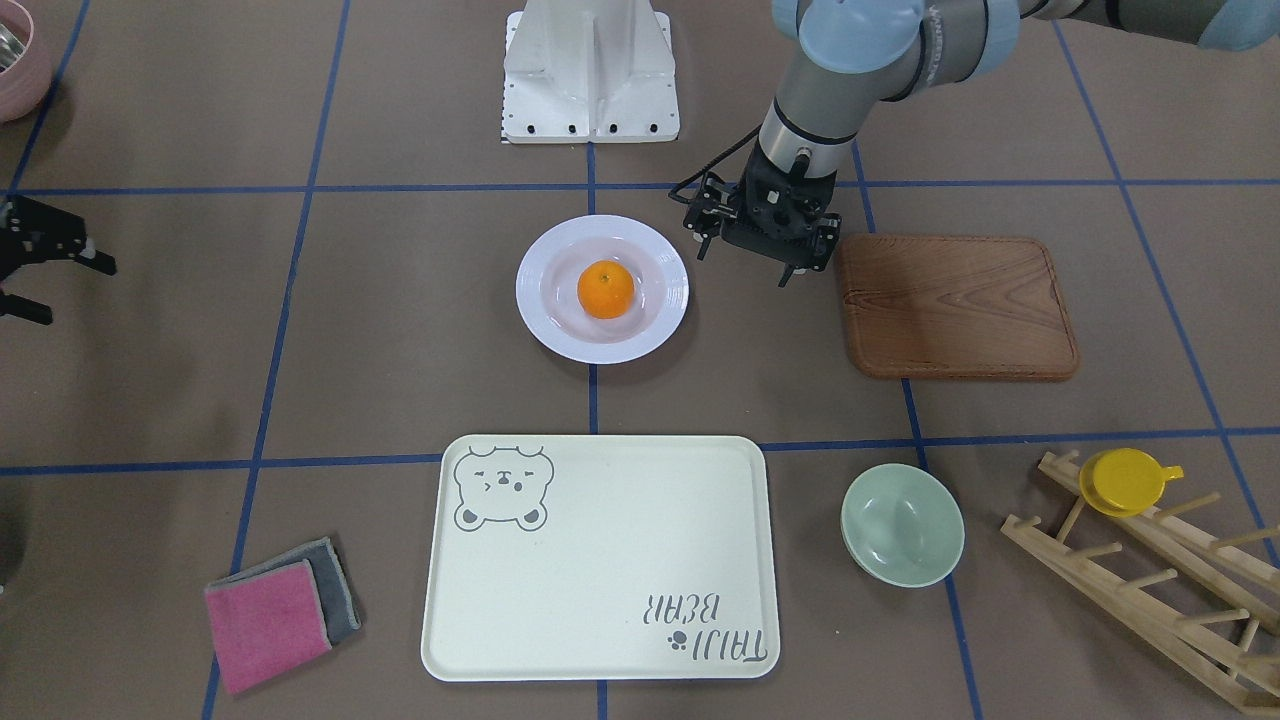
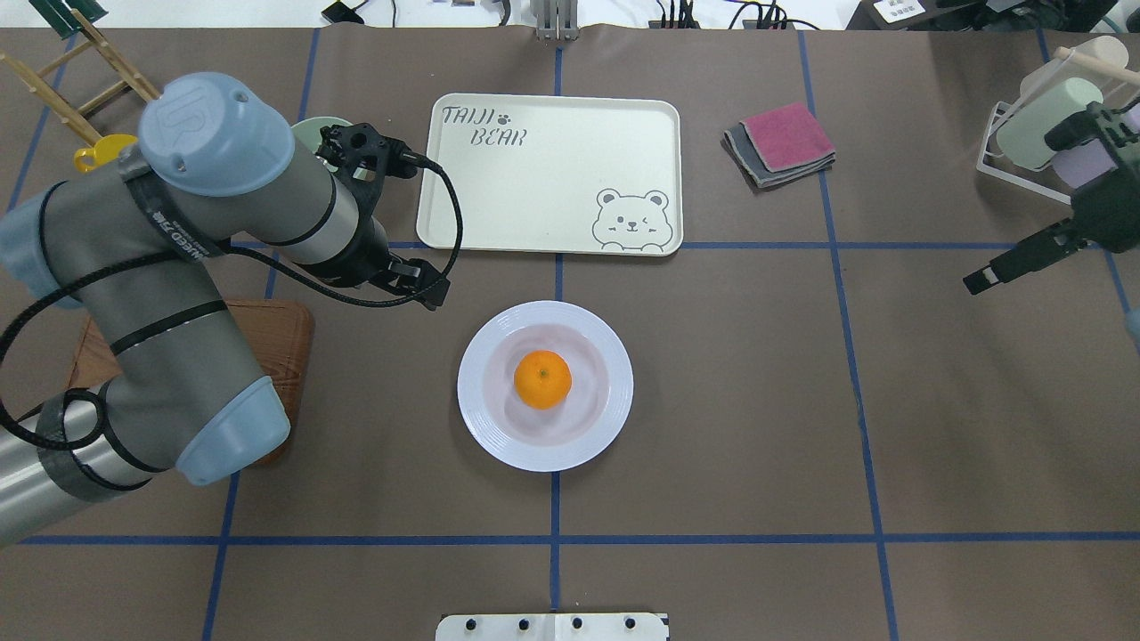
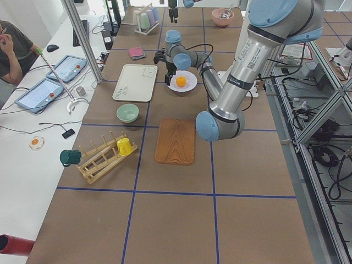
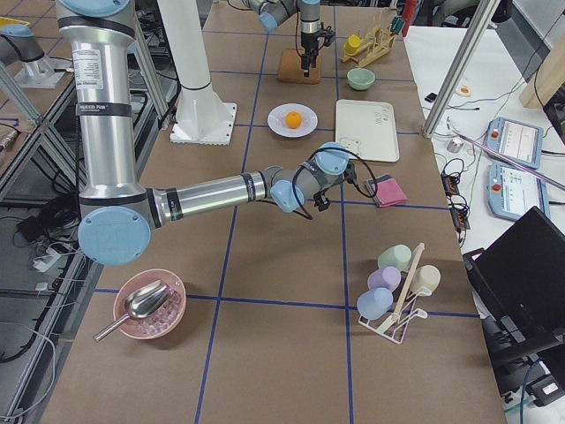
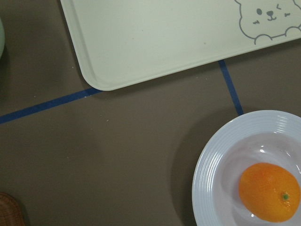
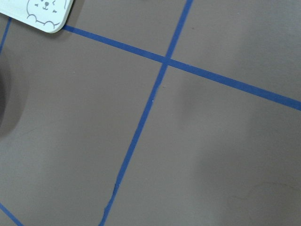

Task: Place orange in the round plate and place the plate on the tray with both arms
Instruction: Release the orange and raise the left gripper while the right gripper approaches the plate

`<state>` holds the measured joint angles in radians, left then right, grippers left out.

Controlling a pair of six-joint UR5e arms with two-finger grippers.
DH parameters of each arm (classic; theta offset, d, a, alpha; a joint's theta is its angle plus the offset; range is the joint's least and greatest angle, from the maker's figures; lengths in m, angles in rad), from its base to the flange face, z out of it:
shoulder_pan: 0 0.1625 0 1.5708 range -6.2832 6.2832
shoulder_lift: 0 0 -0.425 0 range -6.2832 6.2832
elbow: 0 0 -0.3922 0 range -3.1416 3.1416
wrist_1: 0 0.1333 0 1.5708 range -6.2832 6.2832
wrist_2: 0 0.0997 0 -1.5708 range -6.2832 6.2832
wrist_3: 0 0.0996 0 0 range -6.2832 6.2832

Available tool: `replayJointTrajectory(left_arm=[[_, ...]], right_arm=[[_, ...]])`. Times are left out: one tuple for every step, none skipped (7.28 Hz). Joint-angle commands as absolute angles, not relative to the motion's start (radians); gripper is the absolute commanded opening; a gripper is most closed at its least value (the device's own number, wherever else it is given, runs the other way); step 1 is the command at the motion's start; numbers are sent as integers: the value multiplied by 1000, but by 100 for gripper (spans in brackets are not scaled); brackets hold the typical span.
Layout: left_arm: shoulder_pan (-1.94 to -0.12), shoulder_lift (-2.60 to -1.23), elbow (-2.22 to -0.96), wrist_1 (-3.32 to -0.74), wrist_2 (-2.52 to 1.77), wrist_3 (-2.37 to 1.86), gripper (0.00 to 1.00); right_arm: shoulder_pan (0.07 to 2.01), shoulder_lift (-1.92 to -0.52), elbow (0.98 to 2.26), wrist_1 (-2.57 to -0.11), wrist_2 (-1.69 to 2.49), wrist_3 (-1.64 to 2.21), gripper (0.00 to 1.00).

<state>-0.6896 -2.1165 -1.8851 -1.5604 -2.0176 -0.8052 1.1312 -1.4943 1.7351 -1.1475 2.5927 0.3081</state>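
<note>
The orange (image 1: 605,289) lies in the sunken centre of the white round plate (image 1: 540,322), mid-table. The overhead view shows the same orange (image 2: 542,379) in the plate (image 2: 485,427). The cream bear tray (image 1: 600,560) lies flat with nothing on it, beyond the plate from the robot. My left gripper (image 1: 745,266) hangs open and holds nothing, beside the plate on the wooden board's side, clear of the rim. My right gripper (image 1: 62,288) is open and holds nothing, over open table, well in from the edge. The left wrist view shows the tray's corner (image 5: 108,70) and the plate's rim (image 5: 207,165), but no fingers.
A brown wooden board (image 1: 960,305) lies close to the left gripper. A pale green bowl (image 1: 902,523) and a wooden rack with a yellow cup (image 1: 1128,480) sit by the tray. Pink and grey cloths (image 1: 280,610) lie on its other side. A cup rack (image 2: 1042,125) stands by the right gripper.
</note>
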Motion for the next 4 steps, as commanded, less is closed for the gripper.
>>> replayJointTrajectory(left_arm=[[-703,-2114,-1882,-1559,-2017,-805,99],[-710,-2112,-1882,-1557,-2017,-805,99],[-724,-2105,-1882,-1557,-2019,-796,99],[-748,-2096,-1882,-1555,-2019,-763,99]], right_arm=[[1046,-1392,1730,-1100,2469,503,100],[1013,-1362,1729,-992,2414,761,100],[932,-1361,1729,-865,2296,990,100],[823,-1362,1720,-739,2135,1219,100]])
